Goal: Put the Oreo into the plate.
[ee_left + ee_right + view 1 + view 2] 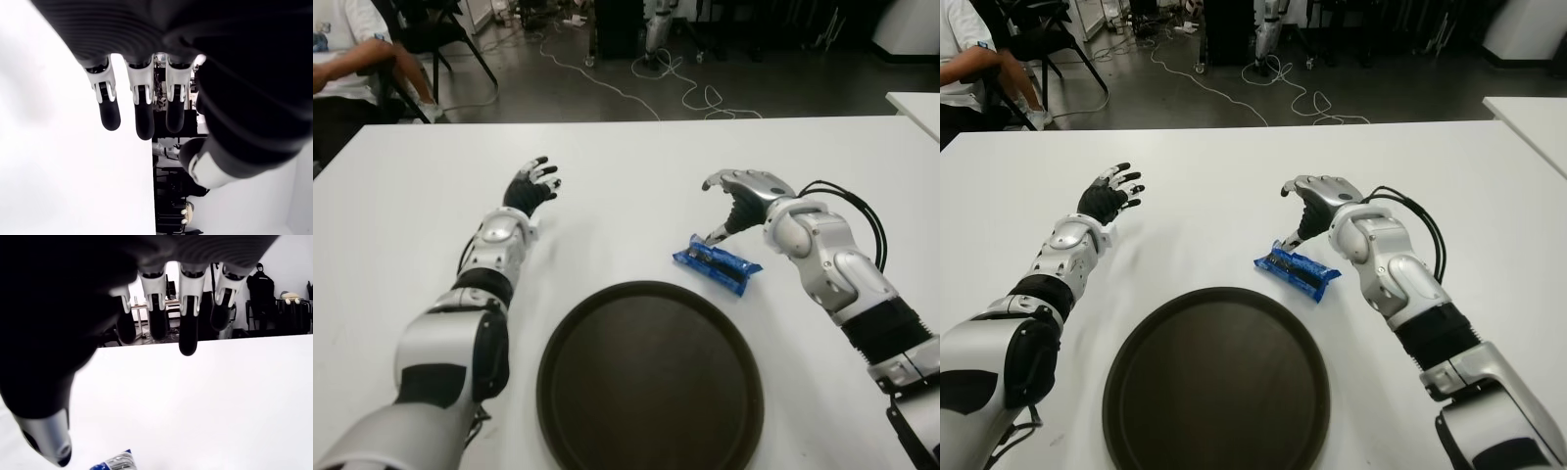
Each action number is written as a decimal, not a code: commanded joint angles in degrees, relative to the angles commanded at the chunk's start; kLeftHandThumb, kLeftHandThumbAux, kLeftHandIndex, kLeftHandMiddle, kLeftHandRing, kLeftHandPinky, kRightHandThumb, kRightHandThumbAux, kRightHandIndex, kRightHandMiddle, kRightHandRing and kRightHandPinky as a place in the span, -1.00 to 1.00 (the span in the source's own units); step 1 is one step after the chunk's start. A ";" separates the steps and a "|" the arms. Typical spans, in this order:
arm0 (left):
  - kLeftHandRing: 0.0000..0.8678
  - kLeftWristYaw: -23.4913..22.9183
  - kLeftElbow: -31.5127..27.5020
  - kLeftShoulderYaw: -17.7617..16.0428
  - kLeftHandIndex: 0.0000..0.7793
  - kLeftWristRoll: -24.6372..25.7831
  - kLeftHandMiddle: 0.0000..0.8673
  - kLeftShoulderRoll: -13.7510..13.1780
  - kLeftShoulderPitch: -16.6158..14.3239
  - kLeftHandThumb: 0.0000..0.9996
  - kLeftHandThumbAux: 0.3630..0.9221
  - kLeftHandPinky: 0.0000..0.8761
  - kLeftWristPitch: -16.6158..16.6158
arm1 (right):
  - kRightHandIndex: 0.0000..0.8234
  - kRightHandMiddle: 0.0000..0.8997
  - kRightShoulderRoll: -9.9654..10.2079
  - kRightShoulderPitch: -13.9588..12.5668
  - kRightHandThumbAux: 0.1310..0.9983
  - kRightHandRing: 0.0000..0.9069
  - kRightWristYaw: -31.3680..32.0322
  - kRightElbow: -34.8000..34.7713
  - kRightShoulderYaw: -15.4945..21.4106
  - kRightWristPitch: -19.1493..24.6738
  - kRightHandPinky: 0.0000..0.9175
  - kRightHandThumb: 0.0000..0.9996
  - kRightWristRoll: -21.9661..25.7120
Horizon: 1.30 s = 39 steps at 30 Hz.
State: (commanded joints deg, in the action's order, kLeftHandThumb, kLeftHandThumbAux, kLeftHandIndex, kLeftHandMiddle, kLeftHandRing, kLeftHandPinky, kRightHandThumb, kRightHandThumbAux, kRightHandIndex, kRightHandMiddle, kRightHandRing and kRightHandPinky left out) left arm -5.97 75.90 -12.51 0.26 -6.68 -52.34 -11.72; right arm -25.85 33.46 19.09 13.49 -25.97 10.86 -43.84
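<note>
On the white table (636,157) in the left eye view, a blue Oreo pack (716,262) lies flat just beyond the far right rim of a round dark plate (568,411) that sits at the near middle. The pack is on the bare tabletop, close to the plate. The right hand (736,196) hovers right over the pack's far end, its thumb pointing down at the wrapper; whether the tip touches cannot be told. The left hand (530,186) shows to the far left of the plate, well apart from the pack, fingers spread. At the far left corner a seated person (347,59) is partly in view, and cables (646,83) trail over the floor beyond the table.

From the right eye view the layout is the same: the pack sits between the plate's far right edge and the right hand, outside the plate.

Close up in the left wrist view, the left hand's fingers (110,107) hang extended and loose above the white surface, holding nothing.

Up close in the right wrist view, the right hand's fingers (188,333) are extended and parted above the table with nothing between them, and an end of the blue pack (115,462) peeps in beside the thumb.
</note>
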 joint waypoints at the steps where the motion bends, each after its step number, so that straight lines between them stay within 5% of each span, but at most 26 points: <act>1: -0.60 0.04 0.00 0.00 -0.77 0.01 -0.60 0.01 0.00 -1.00 0.53 -0.59 0.00 | -0.43 -0.49 0.08 -0.18 0.38 -0.48 -0.30 -0.03 0.02 0.21 -0.53 -1.00 -0.14; 23: -0.58 0.26 -0.12 0.23 -0.75 -0.03 -0.59 0.07 0.07 -1.00 0.56 -0.55 -0.03 | -0.58 -0.60 5.60 -6.19 0.47 -0.59 -17.53 -0.77 -1.69 9.35 -0.62 -1.00 -11.93; 39: -0.58 0.09 -0.16 0.17 -0.77 0.08 -0.59 -0.04 0.06 -1.00 0.57 -0.54 -0.05 | -0.54 -0.60 6.60 -7.52 0.51 -0.59 -25.44 1.04 -2.10 9.91 -0.56 -1.00 -15.21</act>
State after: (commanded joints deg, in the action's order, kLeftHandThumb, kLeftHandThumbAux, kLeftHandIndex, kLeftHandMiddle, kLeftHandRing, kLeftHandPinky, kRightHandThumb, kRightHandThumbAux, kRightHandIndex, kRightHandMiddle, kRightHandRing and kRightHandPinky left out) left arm -5.87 75.74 -12.33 0.34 -6.72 -52.28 -11.77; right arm -19.25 25.95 -6.35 14.53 -28.07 20.77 -59.05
